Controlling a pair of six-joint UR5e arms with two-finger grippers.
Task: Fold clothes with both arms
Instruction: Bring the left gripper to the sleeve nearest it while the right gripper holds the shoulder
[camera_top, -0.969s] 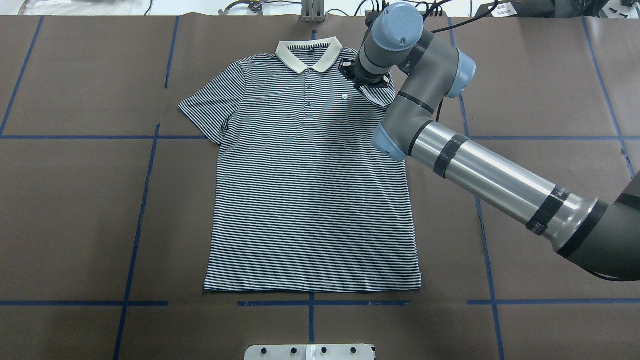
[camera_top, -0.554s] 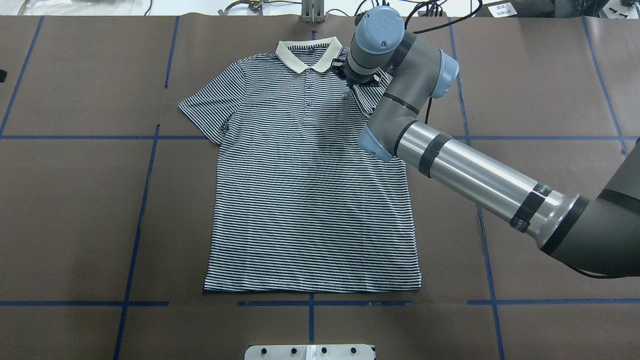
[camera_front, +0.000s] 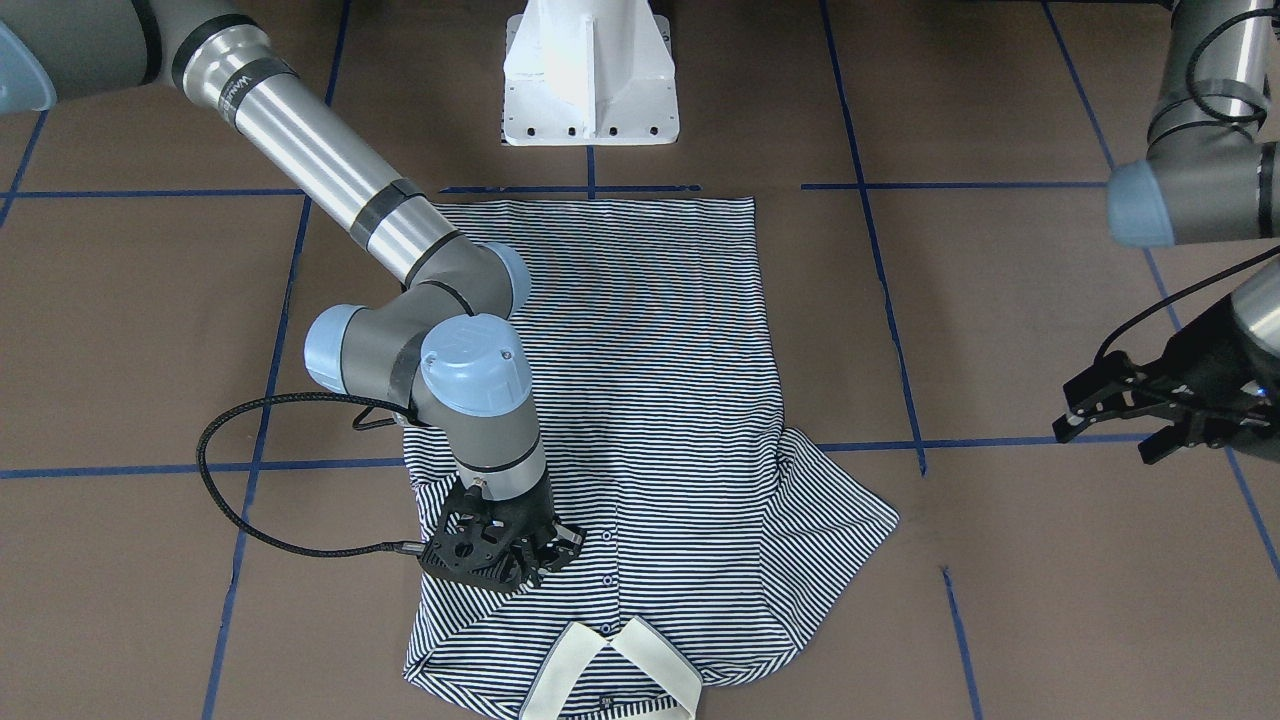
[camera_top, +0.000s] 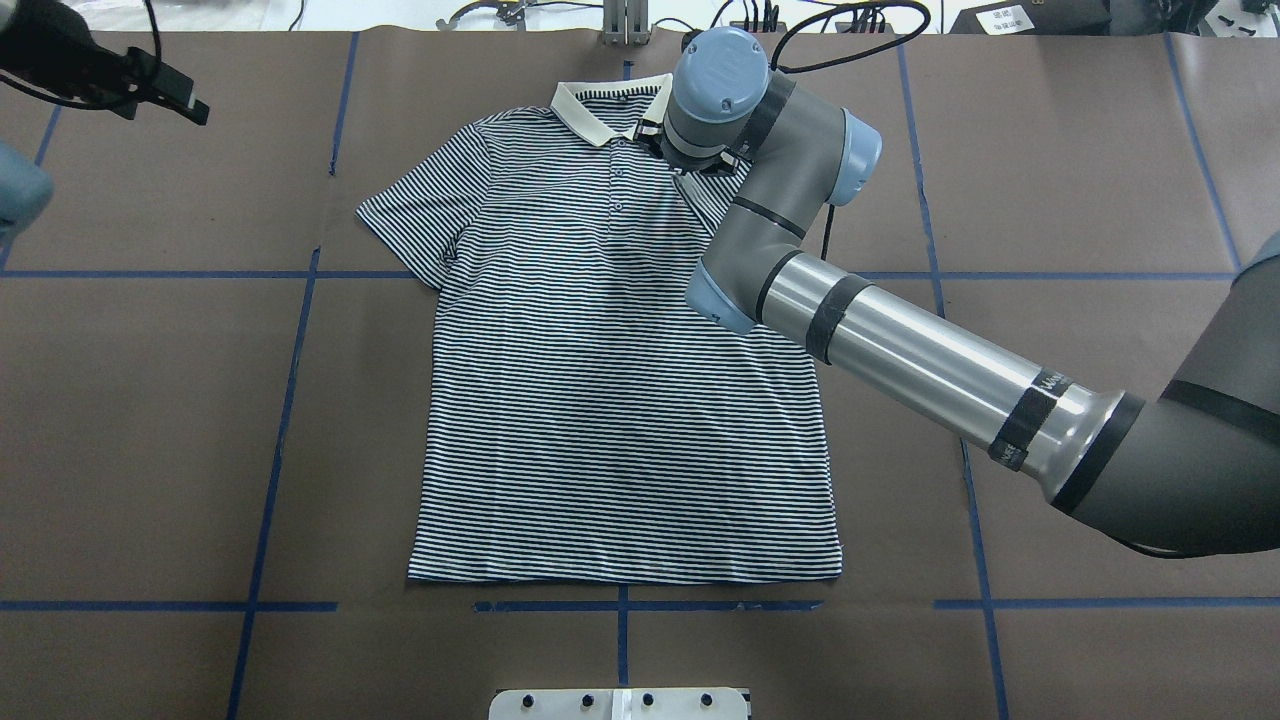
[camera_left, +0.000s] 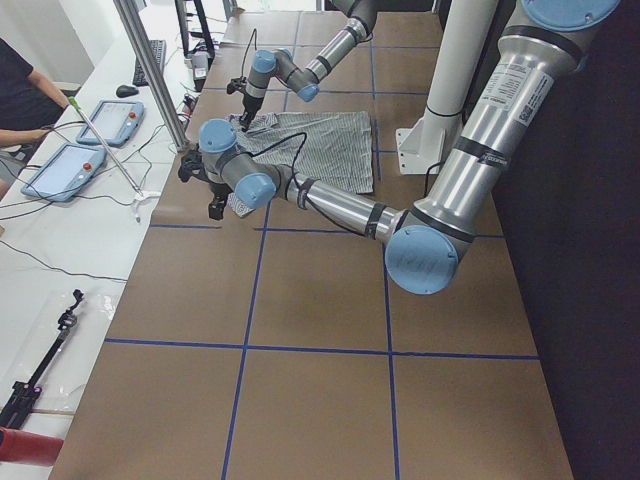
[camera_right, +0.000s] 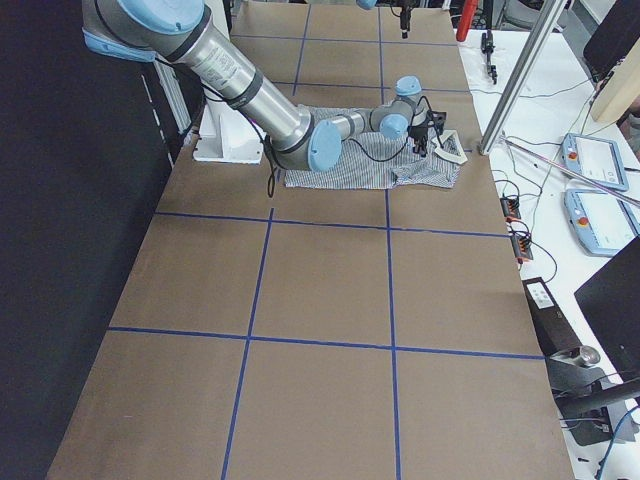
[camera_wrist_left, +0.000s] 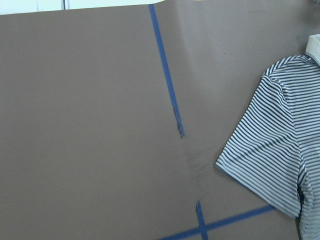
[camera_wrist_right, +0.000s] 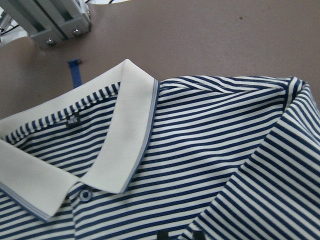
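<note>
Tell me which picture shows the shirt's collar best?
The right wrist view: the cream collar fills the picture, close up. Overhead shows it small, partly behind the right arm. Front-facing crops it at the edge; exterior right shows it tiny.

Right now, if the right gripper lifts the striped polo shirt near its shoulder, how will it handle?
Probably floppy: the polo shirt lies flat, its sleeve folded over under the right gripper. Likely light, since the knit looks thin. The cream collar looks somewhat stiffer and may hold its shape.

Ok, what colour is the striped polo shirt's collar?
Cream collar with thin blue edge; right wrist view.
</note>
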